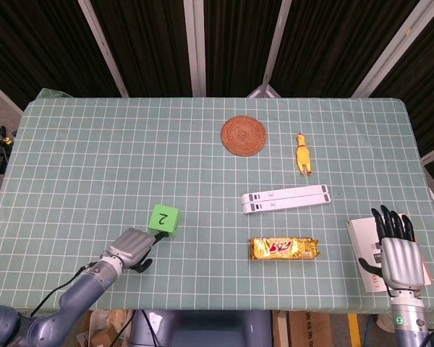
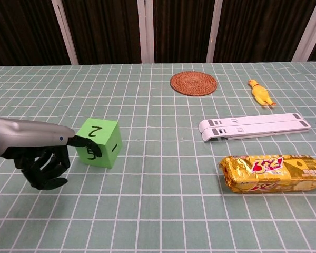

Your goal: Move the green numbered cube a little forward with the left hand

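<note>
**Inspector:** Position and orientation of the green numbered cube (image 2: 99, 143)?

**Assistant:** Lower left of the frame on the checked tablecloth (image 2: 147, 211). It sits turned at an angle to the grid, one corner toward the camera, the "2" on its top face. A cube, so no long axis.

**Inspector:** Left hand (image 2: 39, 153)?

**Assistant:** Low at the left edge, one finger extended and touching the cube's left face, the other fingers curled underneath, gripping nothing.

**Inspector:** Right hand (image 1: 396, 249)?

**Assistant:** Lower right in the head view, fingers straight and apart, holding nothing, over a white booklet (image 1: 362, 238).

**Inspector:** Further back?

**Assistant:** White folding stand (image 2: 255, 126), yellow rubber chicken (image 2: 260, 93), woven coaster (image 2: 193, 83).
</note>
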`<state>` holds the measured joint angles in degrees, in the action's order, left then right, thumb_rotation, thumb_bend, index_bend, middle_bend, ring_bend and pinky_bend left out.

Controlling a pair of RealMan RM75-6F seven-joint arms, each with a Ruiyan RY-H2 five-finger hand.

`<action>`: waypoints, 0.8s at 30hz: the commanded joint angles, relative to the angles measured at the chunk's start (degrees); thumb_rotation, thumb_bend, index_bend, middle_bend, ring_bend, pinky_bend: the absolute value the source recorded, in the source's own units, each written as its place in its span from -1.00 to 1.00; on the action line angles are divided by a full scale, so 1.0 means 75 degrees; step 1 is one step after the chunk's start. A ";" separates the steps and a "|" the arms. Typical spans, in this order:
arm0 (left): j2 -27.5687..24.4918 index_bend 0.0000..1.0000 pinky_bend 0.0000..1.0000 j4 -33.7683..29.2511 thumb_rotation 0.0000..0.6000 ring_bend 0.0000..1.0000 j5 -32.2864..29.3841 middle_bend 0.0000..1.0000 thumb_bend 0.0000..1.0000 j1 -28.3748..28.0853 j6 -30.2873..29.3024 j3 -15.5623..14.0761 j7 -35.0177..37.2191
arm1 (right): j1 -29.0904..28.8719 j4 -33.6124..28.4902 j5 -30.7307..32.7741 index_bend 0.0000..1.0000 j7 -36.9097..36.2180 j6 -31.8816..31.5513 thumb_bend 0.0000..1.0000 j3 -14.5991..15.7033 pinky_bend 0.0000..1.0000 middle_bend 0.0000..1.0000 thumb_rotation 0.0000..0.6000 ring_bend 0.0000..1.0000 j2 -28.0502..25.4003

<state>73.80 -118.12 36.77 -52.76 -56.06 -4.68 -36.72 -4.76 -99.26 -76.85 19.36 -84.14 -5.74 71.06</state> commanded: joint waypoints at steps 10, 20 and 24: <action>0.0752 -0.72 0.26 0.0422 1.00 0.24 -0.1017 0.47 0.16 -0.0520 -0.0757 0.0574 -0.0707 | -0.0024 0.0041 0.0069 -0.89 -0.0052 0.0054 -0.85 -0.0019 -1.00 -1.00 1.00 -1.00 -0.0004; 0.1163 -0.71 0.26 0.0696 1.00 0.24 -0.1714 0.47 0.16 -0.0895 -0.0868 0.0913 -0.0977 | -0.0044 0.0041 0.0095 -0.89 -0.0036 0.0084 -0.85 -0.0014 -1.00 -1.00 1.00 -1.00 -0.0001; 0.1231 -0.71 0.26 0.0742 1.00 0.24 -0.1746 0.47 0.16 -0.0933 -0.0980 0.0975 -0.0994 | -0.0038 0.0044 0.0101 -0.89 -0.0077 0.0074 -0.85 -0.0021 -1.00 -1.00 1.00 -1.00 -0.0022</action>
<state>82.97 -112.63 23.72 -59.71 -63.34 2.57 -44.14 -5.05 -98.94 -76.11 18.80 -83.58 -5.89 70.90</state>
